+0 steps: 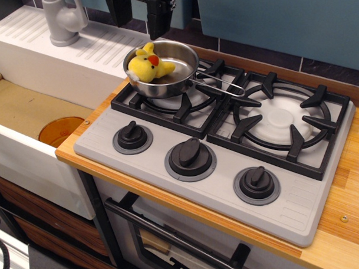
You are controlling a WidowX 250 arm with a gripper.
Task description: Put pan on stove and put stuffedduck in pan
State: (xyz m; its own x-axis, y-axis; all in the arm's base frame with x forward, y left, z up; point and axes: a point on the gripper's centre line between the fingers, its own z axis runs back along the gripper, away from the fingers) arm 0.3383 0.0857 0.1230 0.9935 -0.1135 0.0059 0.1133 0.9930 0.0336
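Wooden counter (346, 182) carries the stove (219, 162); the pan (177, 78) sits on its left grate, stuffedduck (146, 66) inside. Claw (141, 12) above spread, empty; only retreat seems left

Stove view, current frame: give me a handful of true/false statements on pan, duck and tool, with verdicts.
1. The small shiny stainless-steel saucepan sits on the left burner grate of the grey two-burner cooktop. True.
2. The small yellow plush duck lies on the white ribbed drainboard. False: it is inside the saucepan.
3. The saucepan's wire-loop handle points toward the right burner. True.
4. The black tool is shut on the duck. False: it is above and behind the pan, apart from the duck, its fingers spread.
5. A second pan sits on the right burner. False: that grate is bare.
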